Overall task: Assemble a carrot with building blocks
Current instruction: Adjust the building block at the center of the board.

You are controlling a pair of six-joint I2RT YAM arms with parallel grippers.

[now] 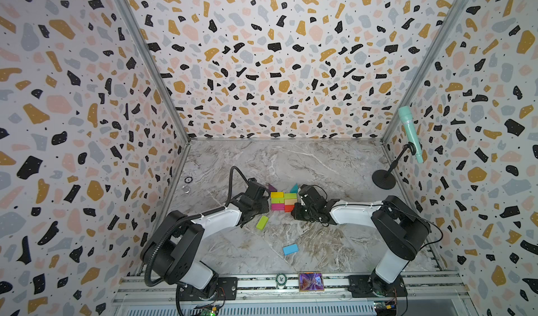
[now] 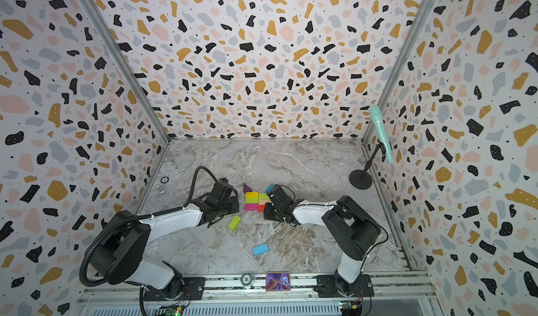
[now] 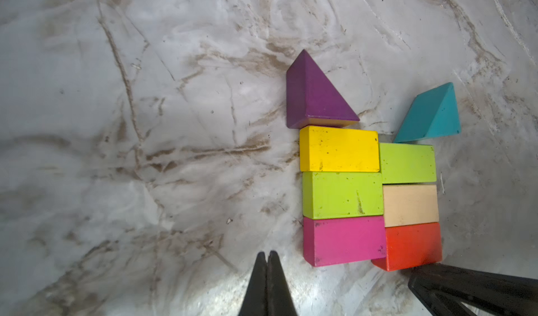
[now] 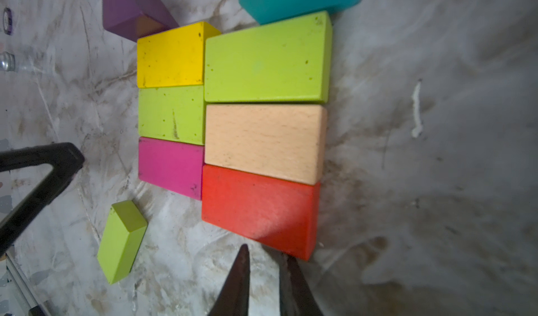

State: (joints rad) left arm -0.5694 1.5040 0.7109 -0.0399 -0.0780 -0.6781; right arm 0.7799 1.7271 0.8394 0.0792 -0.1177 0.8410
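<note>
Beside the assembled blocks, left gripper (image 3: pixel 267 253) and right gripper (image 4: pixel 265 253) sit clenched, empty; next, likely, opening to grasp the green block (image 1: pixel 262 222).

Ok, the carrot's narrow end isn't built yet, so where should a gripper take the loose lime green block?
Across its two long sides at mid-length, from straight above. The loose lime green block lies flat and slanted on the table, apart from the assembled blocks, so both long sides are free. Align the grip with its slant.
</note>
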